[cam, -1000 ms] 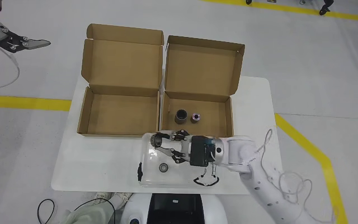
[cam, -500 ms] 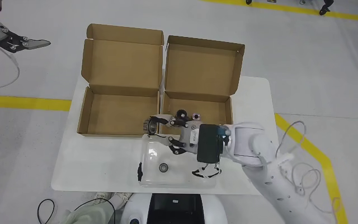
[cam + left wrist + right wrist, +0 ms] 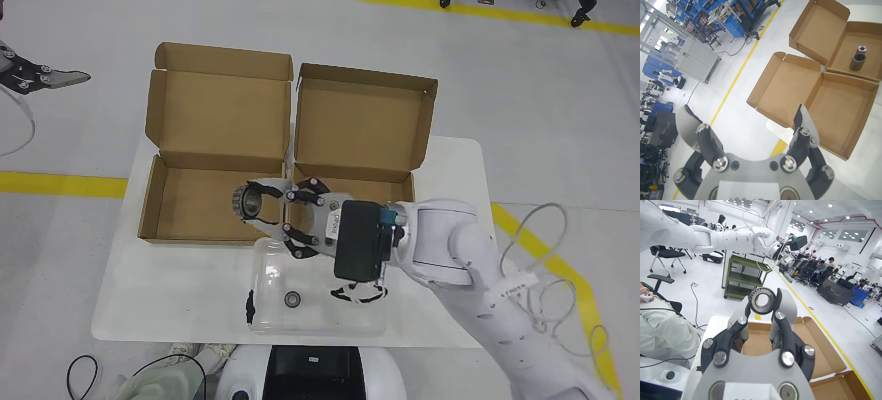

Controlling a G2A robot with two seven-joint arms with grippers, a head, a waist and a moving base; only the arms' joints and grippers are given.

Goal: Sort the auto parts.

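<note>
Over the 3 o'clock side of the left cardboard box (image 3: 200, 205), the right gripper (image 3: 252, 203) is clamped on a roller bearing (image 3: 762, 302), with one finger pressed to each side of its outer ring. The fingers point toward 9 o'clock. The bearing is a short ring, wider than it is deep. Its bore faces back along the fingers to the wrist camera, so its axis runs roughly 3 to 9 o'clock.

The right cardboard box (image 3: 395, 205), touching the left one, holds an upright dark sleeve (image 3: 857, 61) and, just beside it, a small steel collar (image 3: 861, 48). At 6 o'clock on the table (image 3: 140, 300), a clear tray (image 3: 265, 305) holds a small ring (image 3: 293, 298). Off the table toward 10 o'clock, the left gripper (image 3: 744, 121) hangs empty with its jaws spread apart.
</note>
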